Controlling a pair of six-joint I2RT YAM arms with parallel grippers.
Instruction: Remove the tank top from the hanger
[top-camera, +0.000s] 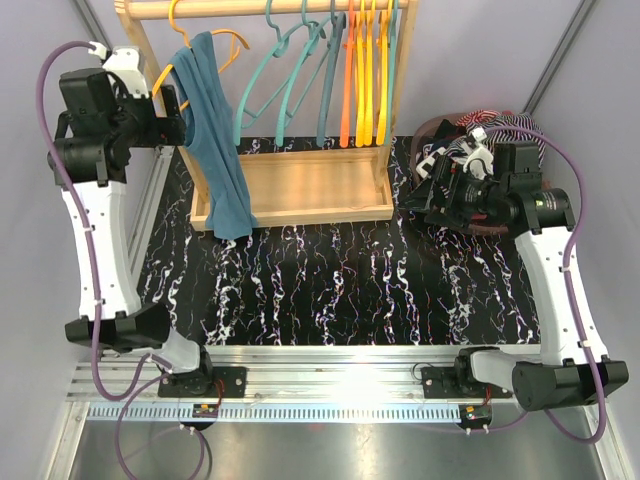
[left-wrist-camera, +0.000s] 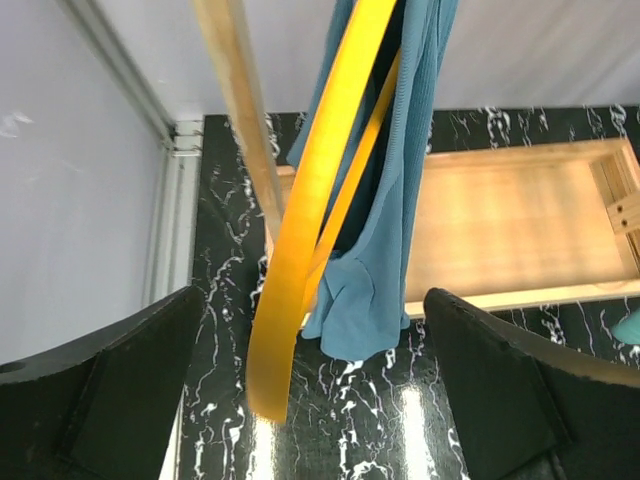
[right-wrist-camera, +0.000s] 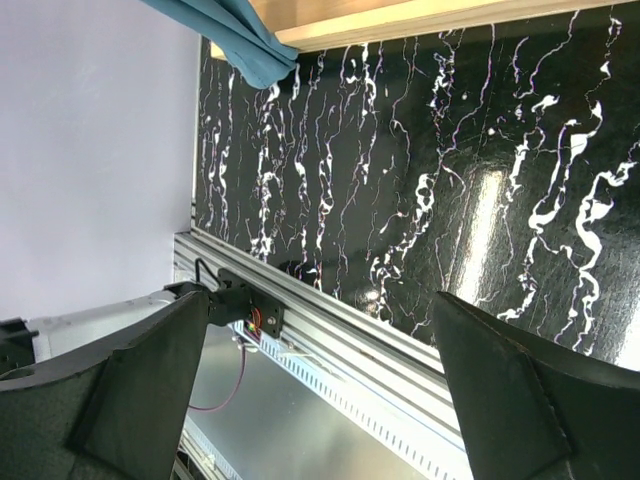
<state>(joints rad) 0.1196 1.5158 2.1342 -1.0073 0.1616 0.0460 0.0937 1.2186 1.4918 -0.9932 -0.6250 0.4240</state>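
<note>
Flagging risks first. Left pincer (left-wrist-camera: 312, 340) is wide open and holds nothing. The yellow hanger (left-wrist-camera: 310, 200) bar sits right between the jaws, w/ the blue tank top (top-camera: 215, 150) just behind it. If it closes here, my read is it bites plastic, not fabric, and any pull then drags the hanger along or off the rack rail (top-camera: 250, 8). Hanger is free to swing, so a side nudge could also knock it out of the jaw gap.

Second risk: strap snag. A pull down or sideways prob hooks the strap on the hanger shoulder and loads the wooden rack, which could slide or tip on the tabletop (top-camera: 350, 280). Teal hangers (top-camera: 280, 80) hang close by on the same rail and could get tangled.

Right pincer (right-wrist-camera: 320, 310) is also wide and empty, parked well apart on the right near a clothes pile (top-camera: 480, 125), so nothing braces the hanger.

Tank top location: left end of the rack, on the yellow hanger. Fabric appears bunched on the hanger's left arm, its other arm looks bare. Long axis approx vertical, straps up at the hanger, hem down by the front-left corner of the rack base (top-camera: 310, 185). Can't tell if the hem touches it.
</note>
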